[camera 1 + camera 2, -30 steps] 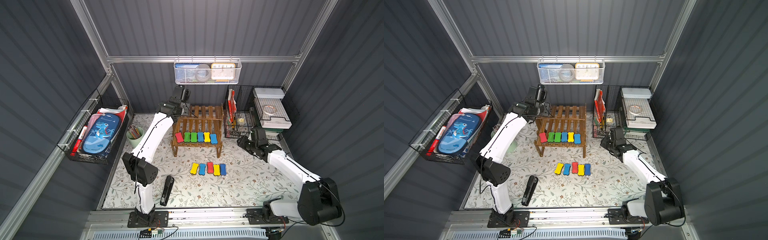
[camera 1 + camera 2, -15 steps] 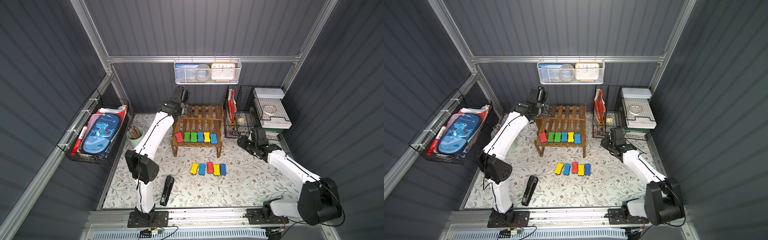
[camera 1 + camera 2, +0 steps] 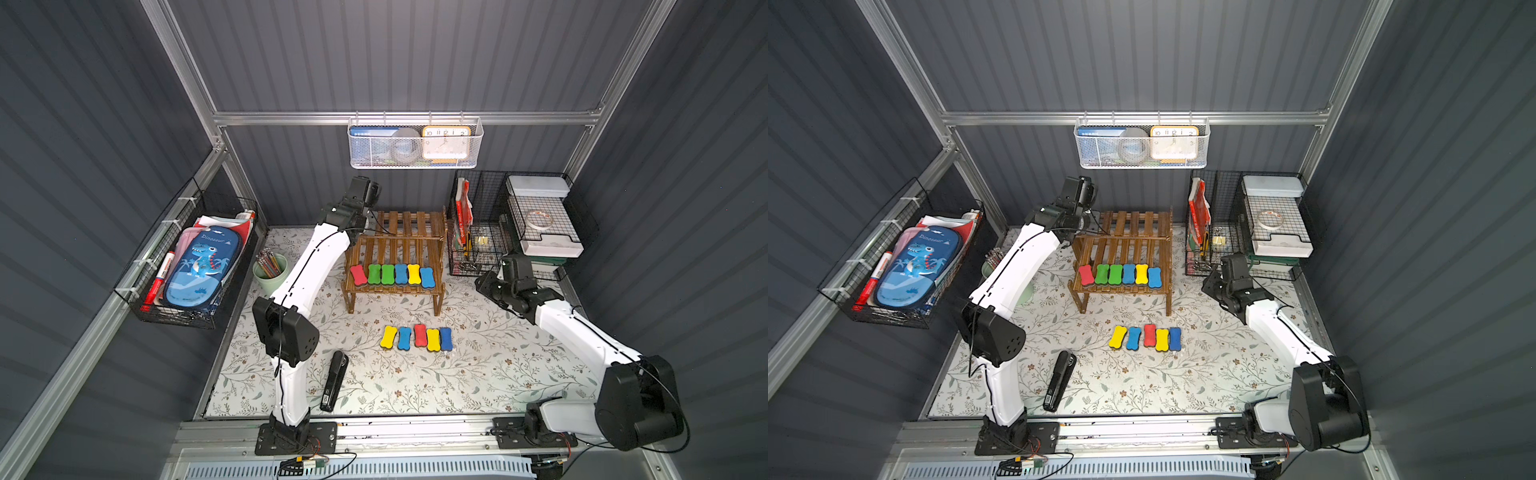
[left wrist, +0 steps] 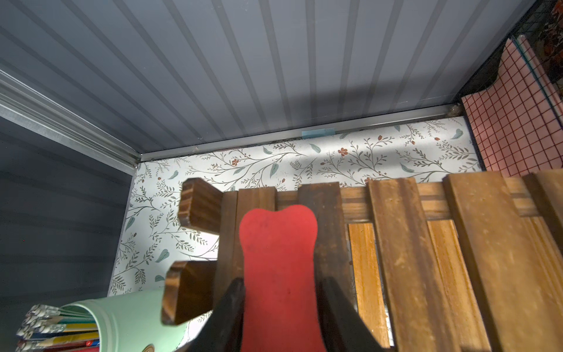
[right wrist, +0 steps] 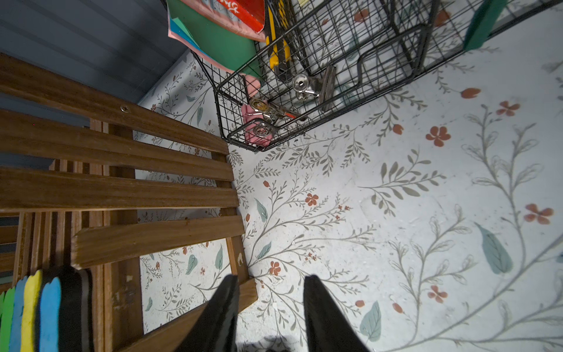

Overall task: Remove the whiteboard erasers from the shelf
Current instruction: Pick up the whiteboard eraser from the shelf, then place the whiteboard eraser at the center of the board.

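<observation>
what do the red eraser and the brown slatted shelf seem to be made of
Red eraser: looks like soft foam, matte, faintly scuffed, no shine. Its base is hidden; the blue eraser on the lower tier shows a dark layer beside the colour, likely felt.
Shelf: wood, stained dark brown, low sheen; grain runs along the slats and end grain shows on cut ends.

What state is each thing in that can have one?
Left gripper, shut on top-tier red eraser.
Right gripper, open, empty.
Lower-tier erasers, six in a row on shelf.
Table erasers, five in a row, off shelf.
Stapler, closed, lying flat.
Pencil cup, upright, filled.
</observation>
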You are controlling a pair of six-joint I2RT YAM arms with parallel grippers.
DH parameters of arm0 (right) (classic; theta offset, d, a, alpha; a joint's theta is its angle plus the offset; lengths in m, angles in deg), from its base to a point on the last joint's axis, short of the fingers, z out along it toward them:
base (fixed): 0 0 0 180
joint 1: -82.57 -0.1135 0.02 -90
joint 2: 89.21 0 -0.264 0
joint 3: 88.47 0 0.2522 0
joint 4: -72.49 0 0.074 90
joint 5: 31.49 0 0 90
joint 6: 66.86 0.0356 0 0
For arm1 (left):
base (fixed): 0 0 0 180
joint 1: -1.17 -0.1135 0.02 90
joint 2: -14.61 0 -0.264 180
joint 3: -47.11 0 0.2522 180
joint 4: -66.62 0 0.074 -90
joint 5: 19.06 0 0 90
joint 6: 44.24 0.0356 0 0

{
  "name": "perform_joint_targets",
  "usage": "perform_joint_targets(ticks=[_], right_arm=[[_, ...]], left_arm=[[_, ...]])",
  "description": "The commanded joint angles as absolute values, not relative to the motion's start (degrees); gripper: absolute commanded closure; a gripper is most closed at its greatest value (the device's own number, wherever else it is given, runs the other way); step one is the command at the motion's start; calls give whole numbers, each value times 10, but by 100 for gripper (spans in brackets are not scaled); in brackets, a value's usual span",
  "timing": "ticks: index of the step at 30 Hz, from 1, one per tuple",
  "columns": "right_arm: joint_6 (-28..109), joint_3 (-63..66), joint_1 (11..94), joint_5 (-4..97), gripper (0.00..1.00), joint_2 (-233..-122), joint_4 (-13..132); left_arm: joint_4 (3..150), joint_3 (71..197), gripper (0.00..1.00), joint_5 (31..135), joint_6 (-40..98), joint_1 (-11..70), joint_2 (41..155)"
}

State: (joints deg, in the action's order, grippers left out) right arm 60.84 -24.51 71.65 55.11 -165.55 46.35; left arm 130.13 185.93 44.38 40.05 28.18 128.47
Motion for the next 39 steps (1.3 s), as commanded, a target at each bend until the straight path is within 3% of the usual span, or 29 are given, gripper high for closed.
perform_joint_targets(ticks=[1, 12, 20, 32, 39], right_arm=[[609, -246, 719, 559, 60, -1650, 458], [608, -245, 720, 554, 60, -1653, 461], [607, -243, 720, 550, 60, -1661, 461], [606, -242, 720, 562, 60, -1659, 457], [605, -241, 720, 566, 60, -1657, 453]], left_arm=[[1292, 1859, 59, 456, 391, 281, 1254], [1232, 1634, 60, 477, 331, 286, 1036], [1188, 1387, 60, 443, 245, 369, 891], [1049, 1085, 63, 565, 98, 421, 843], [978, 1049, 65, 584, 79, 421, 918]])
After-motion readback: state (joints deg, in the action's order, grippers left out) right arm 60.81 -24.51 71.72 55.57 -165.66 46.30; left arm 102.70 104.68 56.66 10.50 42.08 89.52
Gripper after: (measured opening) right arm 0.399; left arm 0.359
